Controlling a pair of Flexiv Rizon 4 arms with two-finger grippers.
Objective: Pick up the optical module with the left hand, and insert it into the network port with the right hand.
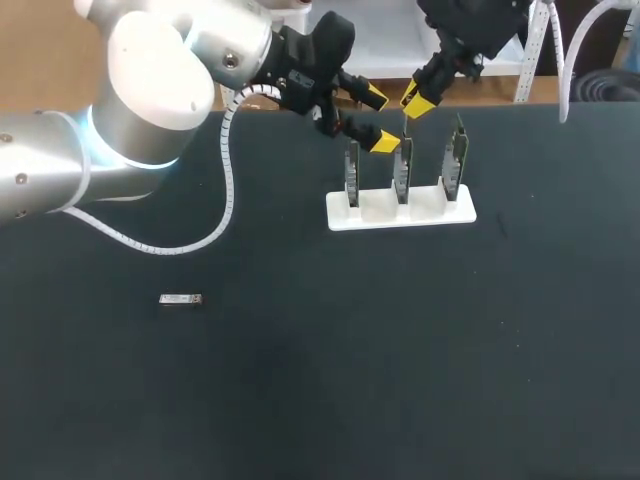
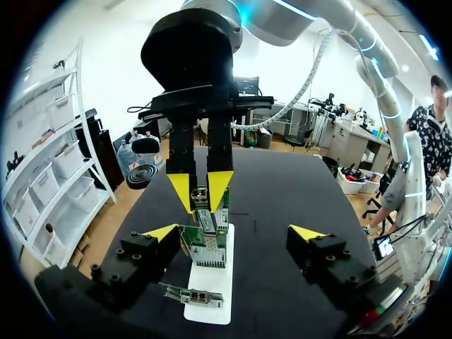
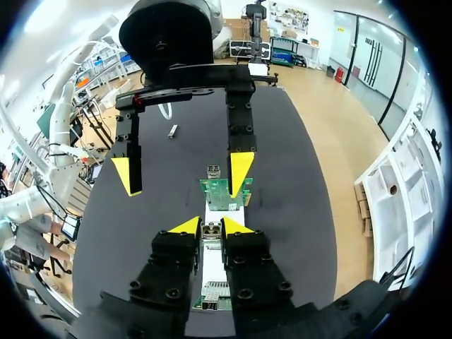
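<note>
Nearest, left arm (image 1: 150, 100); left gripper (image 1: 379, 120) spread wide, empty, beside three upright boards (image 1: 403, 175) in one white holder (image 1: 400, 215) near the table (image 1: 400, 380) far edge. Above them right gripper (image 1: 418, 103); closed, on what impossible to tell. One optical module (image 1: 181, 299) alone, well apart, open room around.

two optical modules (image 1: 181, 299), three upright circuit boards (image 1: 401, 172), one white holder (image 1: 400, 214)

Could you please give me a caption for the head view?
The left gripper, open, and right gripper hover by the white board holder; one optical module lies apart on the table.
</note>
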